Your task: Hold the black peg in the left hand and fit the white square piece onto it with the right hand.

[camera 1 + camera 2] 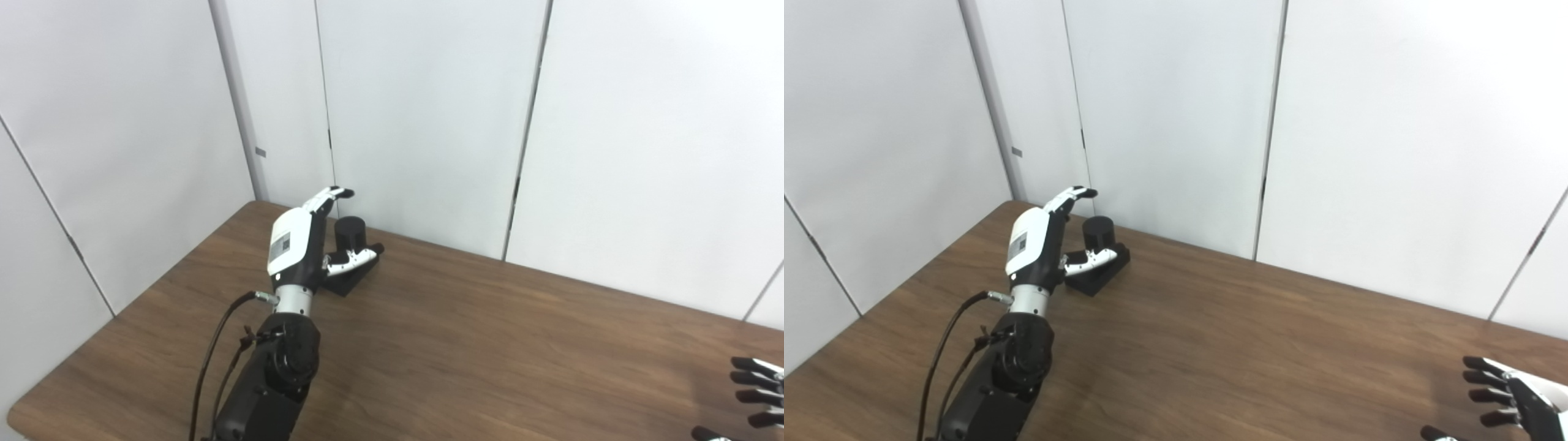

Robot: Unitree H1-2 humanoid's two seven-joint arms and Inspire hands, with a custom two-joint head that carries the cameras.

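The black peg [350, 231], a short upright cylinder on a flat black base, stands on the desk [1213, 355] near its far left corner, at about ten o'clock from the middle of the desk and just in front of the white wall panels [429, 110]. The left hand [298, 244] is beside it at the peg's nine o'clock, spread, holding nothing: the fingers reach past the cylinder toward the wall while the thumb [1093, 257] lies across the front of the base, so the cylinder sits between them, apparently untouched. The step in hand looks like the grasp of the peg; it would go best if the hand closes around the cylinder low down, leaving the top free for the fitting, and lifts straight up before drawing back toward six o'clock. The wall is near at twelve o'clock and the desk's left edge near at nine, so room lies only toward four and five o'clock, where the brown surface is wide. The right hand [1510, 395] hovers spread, well apart, at the desk's four o'clock corner. The white square piece is not in view.
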